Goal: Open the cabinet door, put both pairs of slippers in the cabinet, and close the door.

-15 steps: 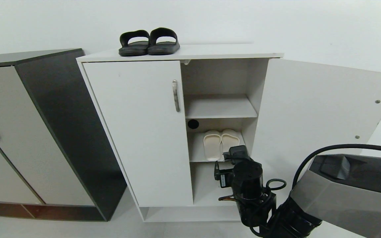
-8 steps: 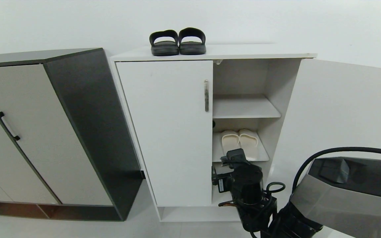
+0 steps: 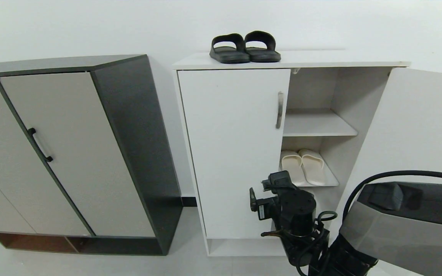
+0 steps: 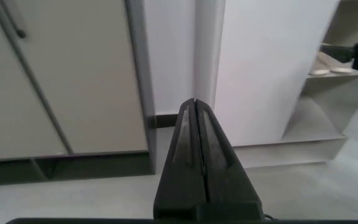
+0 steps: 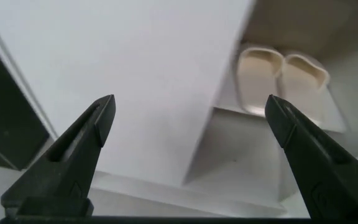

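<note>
White wall (image 3: 90, 27), pale grey floor (image 3: 190, 264). White cabinet (image 3: 320, 58): left door (image 3: 232, 153) closed, right door (image 3: 416, 126) swung wide open. Black slippers (image 3: 245, 48) sit side by side on the cabinet top. Cream slippers (image 3: 302, 167) lie as a pair on the second shelf down, inside the open half. Dark grey cabinet (image 3: 136, 145) stands just beside, on the robot's left, doors closed. Right gripper (image 5: 188, 106) is low before the left door's handle edge, jaws spread wide, holding nothing. Left gripper (image 4: 195, 102) is low, aimed at the gap between the two cabinets, jaws pressed together, empty.
</note>
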Robot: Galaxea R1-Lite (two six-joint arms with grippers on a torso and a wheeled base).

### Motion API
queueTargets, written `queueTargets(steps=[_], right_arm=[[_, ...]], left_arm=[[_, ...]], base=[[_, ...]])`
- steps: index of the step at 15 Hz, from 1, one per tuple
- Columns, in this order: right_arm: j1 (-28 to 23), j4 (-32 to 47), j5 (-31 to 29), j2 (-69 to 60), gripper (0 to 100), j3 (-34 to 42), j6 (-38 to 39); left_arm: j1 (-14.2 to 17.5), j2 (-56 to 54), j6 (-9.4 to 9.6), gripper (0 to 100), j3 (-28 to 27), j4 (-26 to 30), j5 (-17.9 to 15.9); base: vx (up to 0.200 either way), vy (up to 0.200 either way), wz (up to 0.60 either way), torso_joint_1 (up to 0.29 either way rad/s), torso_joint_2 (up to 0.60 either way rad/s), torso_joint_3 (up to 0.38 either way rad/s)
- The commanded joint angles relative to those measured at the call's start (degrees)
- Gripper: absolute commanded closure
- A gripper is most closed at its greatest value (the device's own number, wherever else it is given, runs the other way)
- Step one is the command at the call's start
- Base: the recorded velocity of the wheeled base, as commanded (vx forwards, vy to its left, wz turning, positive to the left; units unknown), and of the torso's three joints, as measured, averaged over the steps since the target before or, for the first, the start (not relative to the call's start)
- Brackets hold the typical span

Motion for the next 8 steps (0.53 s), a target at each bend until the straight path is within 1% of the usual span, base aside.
queueTargets(steps=[1,4,8], right_arm=[[-0.02,-0.41,0.38,0.72,0,0.4,-0.33],[-0.02,-1.28,2.32,1.6,0,1.1,-0.86],[0.07,-1.46,2.32,1.6,0,1.28,-0.86]], left_arm=[[0.0,-0.02,-0.01,100,0.0,0.01,-0.01],[0.0,-0.02,-0.01,100,0.0,0.01,-0.01],[0.0,-0.02,-0.01,100,0.0,0.01,-0.01]], base=[[0.0,0.0,0.0,0.0,0.0,0.0],[0.0,0.0,0.0,0.0,0.0,0.0],[0.0,0.0,0.0,0.0,0.0,0.0]])
